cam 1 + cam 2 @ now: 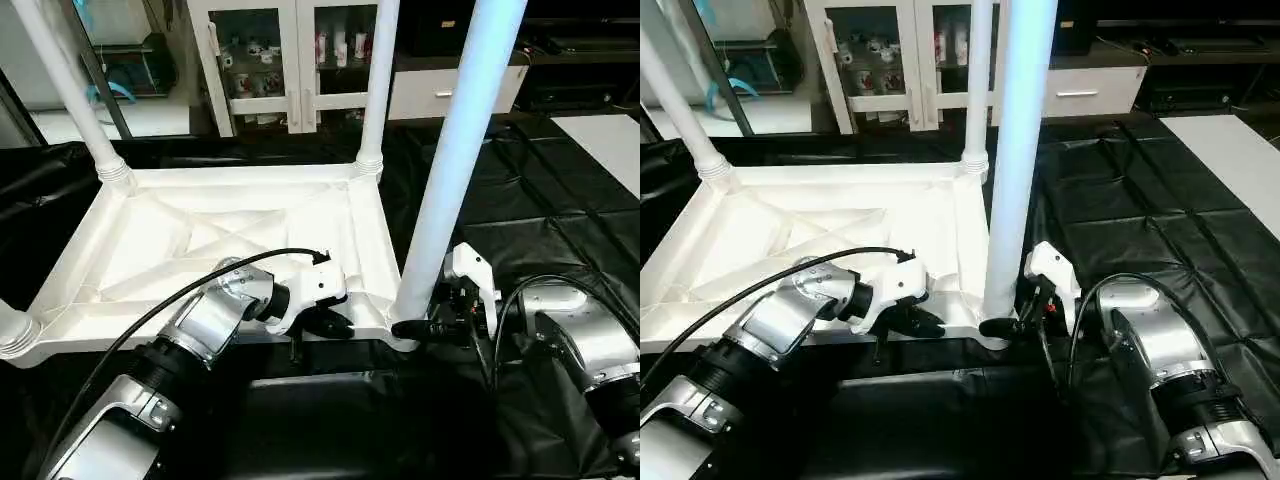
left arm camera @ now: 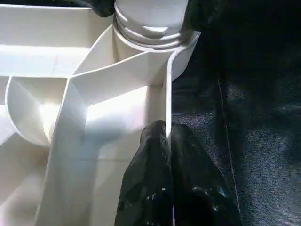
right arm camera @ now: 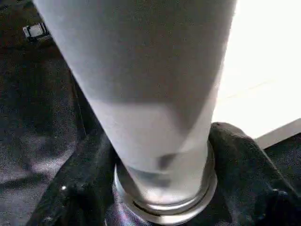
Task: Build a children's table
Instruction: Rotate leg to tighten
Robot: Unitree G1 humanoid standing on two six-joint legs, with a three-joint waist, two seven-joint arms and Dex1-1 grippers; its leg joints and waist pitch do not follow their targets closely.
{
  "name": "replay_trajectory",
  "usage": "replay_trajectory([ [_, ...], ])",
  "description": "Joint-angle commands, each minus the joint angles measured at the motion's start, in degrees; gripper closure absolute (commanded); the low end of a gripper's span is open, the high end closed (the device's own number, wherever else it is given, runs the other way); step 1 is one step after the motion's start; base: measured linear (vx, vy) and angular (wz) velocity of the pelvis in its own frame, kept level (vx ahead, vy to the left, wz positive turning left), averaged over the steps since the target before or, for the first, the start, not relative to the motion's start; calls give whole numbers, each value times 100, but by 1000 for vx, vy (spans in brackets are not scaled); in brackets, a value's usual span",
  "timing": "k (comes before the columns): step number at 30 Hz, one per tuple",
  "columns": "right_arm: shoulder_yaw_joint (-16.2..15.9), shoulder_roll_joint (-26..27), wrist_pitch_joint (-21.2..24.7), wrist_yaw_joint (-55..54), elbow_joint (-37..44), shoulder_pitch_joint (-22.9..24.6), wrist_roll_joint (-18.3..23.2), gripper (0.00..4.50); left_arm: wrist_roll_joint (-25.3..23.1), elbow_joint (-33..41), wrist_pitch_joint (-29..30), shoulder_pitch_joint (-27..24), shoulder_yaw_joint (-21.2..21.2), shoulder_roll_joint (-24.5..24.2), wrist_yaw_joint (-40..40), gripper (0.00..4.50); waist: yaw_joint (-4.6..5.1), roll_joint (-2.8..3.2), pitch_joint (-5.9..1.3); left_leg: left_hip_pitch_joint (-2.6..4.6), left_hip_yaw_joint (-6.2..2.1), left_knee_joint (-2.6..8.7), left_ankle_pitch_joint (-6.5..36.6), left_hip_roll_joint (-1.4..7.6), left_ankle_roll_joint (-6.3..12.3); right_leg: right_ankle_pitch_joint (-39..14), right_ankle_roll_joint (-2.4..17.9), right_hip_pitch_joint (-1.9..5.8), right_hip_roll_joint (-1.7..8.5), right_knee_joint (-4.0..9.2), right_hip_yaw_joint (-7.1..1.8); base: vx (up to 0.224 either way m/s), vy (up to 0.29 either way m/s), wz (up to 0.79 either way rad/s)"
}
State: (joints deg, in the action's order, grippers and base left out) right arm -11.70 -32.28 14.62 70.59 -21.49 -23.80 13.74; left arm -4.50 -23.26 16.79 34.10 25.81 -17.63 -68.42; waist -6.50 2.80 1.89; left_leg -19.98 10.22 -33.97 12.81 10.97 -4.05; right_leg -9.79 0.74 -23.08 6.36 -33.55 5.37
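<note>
The table top (image 1: 200, 240) lies underside up on the black-covered worktop (image 1: 560, 200). The left hand (image 2: 165, 141), fingers together, pinches its near rim, probably steadying it, while the right hand (image 3: 162, 188) wraps the near-right leg (image 1: 455, 150) at its socket, likely screwing it.

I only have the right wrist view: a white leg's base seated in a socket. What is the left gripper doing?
Observer: The left gripper is shut on the top's near rim, just beside that leg.
Operator: Are any other legs in?
Observer: Yes, the far-left leg and the far-right leg stand upright in the far corners.
</note>
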Motion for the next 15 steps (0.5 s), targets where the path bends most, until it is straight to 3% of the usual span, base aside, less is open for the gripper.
replay_trajectory([
  [1, -72, -15, -50, 53, -85, 8, -131, 182, -189, -181, 195, -244, 387, -85, -145, 450, -8, -70, -341, -24, -42, 360, 367, 215, 637, -425, 1581, 347, 250, 238, -237, 0, 0, 0],
  [6, -93, -14, 5, 114, -106, 31, -119, 193, -178, -156, 237, -261, 388, -83, -146, 450, -13, -66, -347, -22, -44, 355, 354, 219, 670, -459, 1577, 345, 252, 234, -234, 0, 0, 0],
  [10, -95, 52, -19, 24, -144, 102, -134, 194, -166, -199, 211, -249, 370, -57, -131, 450, 8, -7, -347, -18, -37, 349, 409, 210, 653, -466, 1562, 338, 236, 257, -230, 0, 0, 0],
  [13, -19, 137, -83, -131, -198, 103, -134, 194, -139, -247, 218, -230, 327, -6, -78, 450, 16, -13, -351, -28, -43, 355, 476, 204, 636, -518, 1545, 351, 240, 255, -226, 0, 0, 0],
  [14, 121, 285, -104, -504, -345, 51, -154, 195, -122, -317, 218, -191, 271, 70, 23, 450, 36, -82, -349, -35, -29, 359, 523, 198, 621, -637, 1505, 351, 241, 281, -230, 0, 0, 0],
  [15, 230, 404, -110, -818, -467, 3, -179, 196, -109, -381, 219, -148, 214, 139, 126, 450, 22, -40, -348, -32, -43, 366, 549, 199, 592, -726, 1505, 349, 256, 270, -228, 0, 0, 0],
])
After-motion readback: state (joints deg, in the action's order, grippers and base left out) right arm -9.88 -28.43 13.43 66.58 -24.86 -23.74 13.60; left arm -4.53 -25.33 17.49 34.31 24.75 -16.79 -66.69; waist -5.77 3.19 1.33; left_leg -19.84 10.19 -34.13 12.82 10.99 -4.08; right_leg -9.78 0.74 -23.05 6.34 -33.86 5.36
